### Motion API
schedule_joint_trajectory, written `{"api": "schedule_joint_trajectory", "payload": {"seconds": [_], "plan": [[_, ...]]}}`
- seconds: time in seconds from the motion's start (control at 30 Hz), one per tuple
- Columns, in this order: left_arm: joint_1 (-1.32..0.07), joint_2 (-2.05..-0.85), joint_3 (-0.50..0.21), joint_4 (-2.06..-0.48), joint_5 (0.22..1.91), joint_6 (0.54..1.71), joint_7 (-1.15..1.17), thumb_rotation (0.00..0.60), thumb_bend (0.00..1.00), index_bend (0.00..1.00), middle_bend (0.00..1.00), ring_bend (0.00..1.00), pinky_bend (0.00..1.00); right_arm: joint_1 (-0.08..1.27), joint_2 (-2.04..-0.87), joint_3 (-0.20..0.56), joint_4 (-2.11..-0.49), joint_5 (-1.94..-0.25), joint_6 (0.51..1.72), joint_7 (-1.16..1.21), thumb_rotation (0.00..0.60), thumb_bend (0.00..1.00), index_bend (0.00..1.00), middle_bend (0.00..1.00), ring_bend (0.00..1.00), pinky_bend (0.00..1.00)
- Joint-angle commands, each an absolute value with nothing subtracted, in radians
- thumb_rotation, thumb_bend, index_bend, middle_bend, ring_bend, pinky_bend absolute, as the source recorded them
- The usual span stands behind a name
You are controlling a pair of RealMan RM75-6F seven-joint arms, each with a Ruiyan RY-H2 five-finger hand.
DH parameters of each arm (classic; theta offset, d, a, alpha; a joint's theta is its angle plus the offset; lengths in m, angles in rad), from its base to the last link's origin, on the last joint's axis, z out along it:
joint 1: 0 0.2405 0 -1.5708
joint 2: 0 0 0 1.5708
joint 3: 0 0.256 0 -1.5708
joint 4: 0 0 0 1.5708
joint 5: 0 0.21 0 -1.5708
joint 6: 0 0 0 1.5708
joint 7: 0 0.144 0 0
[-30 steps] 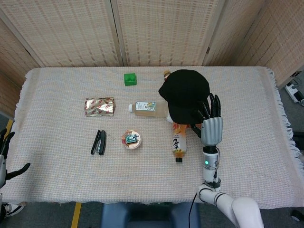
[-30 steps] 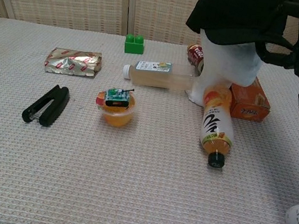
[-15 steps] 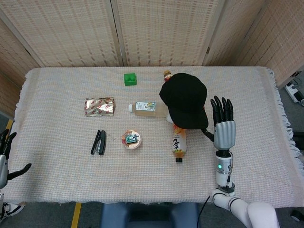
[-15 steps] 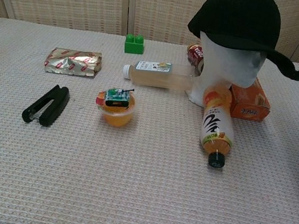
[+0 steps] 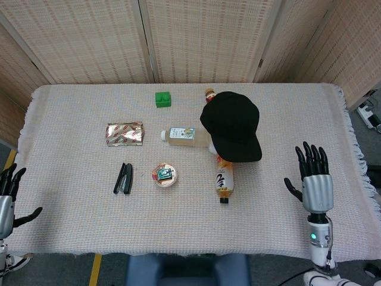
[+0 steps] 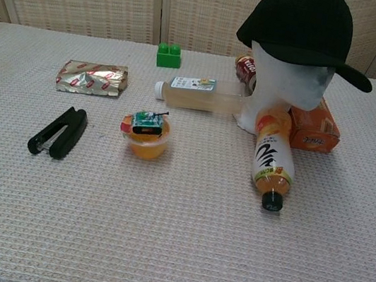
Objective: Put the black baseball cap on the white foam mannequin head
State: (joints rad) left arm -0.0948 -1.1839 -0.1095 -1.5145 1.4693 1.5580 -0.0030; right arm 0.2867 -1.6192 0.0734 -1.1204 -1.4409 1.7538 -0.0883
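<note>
Cap point(image 5: 232, 125), black fabric, domed, covers the head from above; right hand point(image 5: 314, 185) hovers above the right part of the table, fingers spread, empty; left hand point(image 5: 7, 199) likewise at far left. Chest view: cap sits on smooth white foam head point(image 6: 285, 85), brim pointing right.

Green toy brick point(image 5: 163, 99) at the far side of the cloth-covered table point(image 5: 71, 208); crinkled foil packet point(image 5: 125, 133) to the left, black stapler point(image 5: 123, 178) nearer the front edge below it. Clear bottle of pale drink point(image 5: 181, 135) lies on its side mid-table, orange-filled cup point(image 5: 164, 176) in front of it with a small green item on top, possibly a toy. Orange-labelled bottle point(image 6: 272, 157) lies cap toward the front, an orange box point(image 6: 313, 127) just behind it and a red can point(image 6: 245, 67) farther back.
</note>
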Motion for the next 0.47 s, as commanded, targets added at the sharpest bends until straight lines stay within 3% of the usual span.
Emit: {"api": "schedule_joint_trajectory", "payload": {"seconds": [0.03,0.2,0.47], "plan": [[-0.096,-1.183,-0.103,-1.516,1.481,1.558,0.003,0.6,0.15,0.12,0.02,0.0,0.18,0.189,-1.467,0.001,-1.311,-1.41,1.715,-0.252,0.6,0.13,0.0,0.0,0.0,0.0],[-0.099,-1.188,-0.083,-1.508,1.519,1.56,0.015,0.6,0.15,0.12,0.02,0.0,0.18,0.139,-1.333,-0.042,-1.51,-1.367,1.653,-0.35,0.6,0.1,0.0,0.0,0.0,0.0],[-0.103,-1.202,-0.059,-1.502,1.55,1.554,0.076,0.6,0.14,0.12,0.02,0.0,0.17,0.118,-1.283,-0.011,-1.566,-1.372,1.641,-0.332,0.6,0.09,0.0,0.0,0.0,0.0]]}}
